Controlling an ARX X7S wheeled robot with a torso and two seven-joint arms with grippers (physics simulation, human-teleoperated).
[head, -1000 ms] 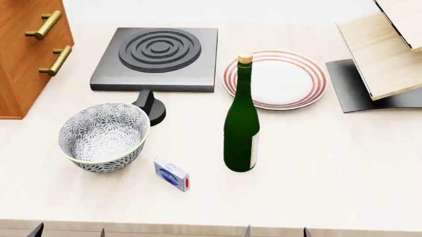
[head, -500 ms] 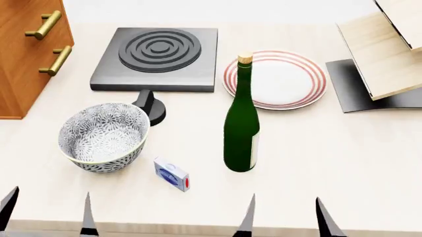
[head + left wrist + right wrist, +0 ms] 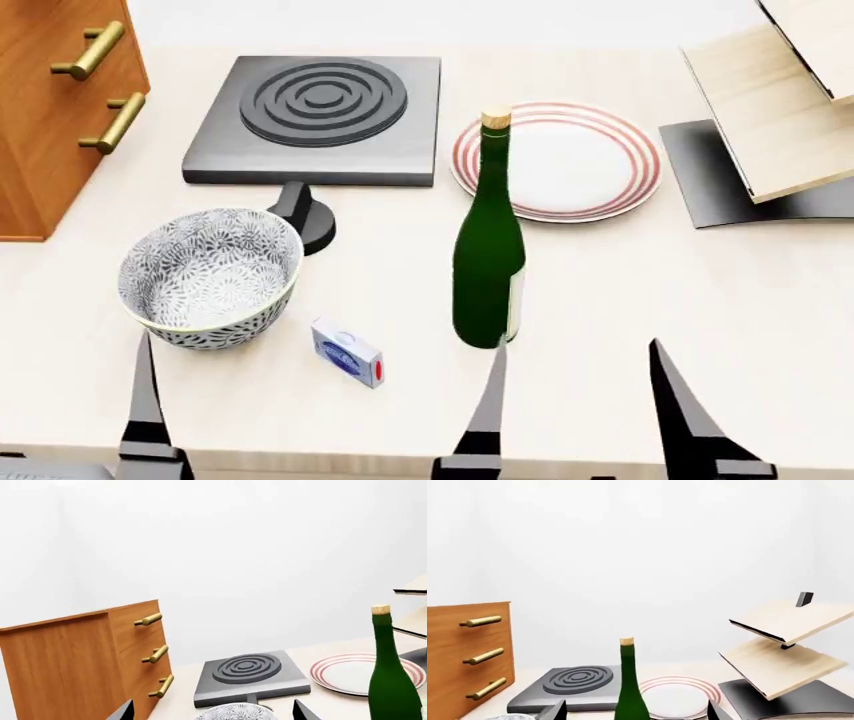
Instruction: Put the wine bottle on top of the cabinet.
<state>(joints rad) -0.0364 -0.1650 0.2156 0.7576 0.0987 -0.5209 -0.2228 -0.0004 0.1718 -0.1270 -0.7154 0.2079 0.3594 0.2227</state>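
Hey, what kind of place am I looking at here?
Most likely a simulated kitchen countertop: a single-burner stove, a striped plate, a patterned bowl and a wine bottle stand on a pale counter beside a wooden cabinet.

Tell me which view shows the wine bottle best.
The head view: the wine bottle stands whole from cork to base, its pale label edge visible. The left wrist view and the right wrist view both cut off its lower body at the frame edge.

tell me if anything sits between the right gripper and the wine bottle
Nothing visible does. The right gripper is open just in front of the wine bottle, with only bare table between them. The bowl and the small box sit off to the bottle's left.
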